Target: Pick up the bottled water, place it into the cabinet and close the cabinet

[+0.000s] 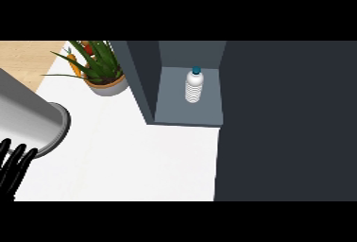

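Observation:
The bottled water (194, 86), clear with a teal cap, stands upright on the grey shelf (190, 113) inside the dark cabinet (140, 71). A large dark panel (286, 123) fills the right side of the view and meets the shelf's right edge. My left hand (14, 163) shows at the lower left edge, its black fingers straight and holding nothing, in front of the base of a grey cylinder (31, 120). It is far to the left of the bottle. My right hand does not show.
A potted green plant (101, 71) stands on the white counter (132, 156) just left of the cabinet. The counter's left edge borders a wooden floor (24, 56) at the upper left.

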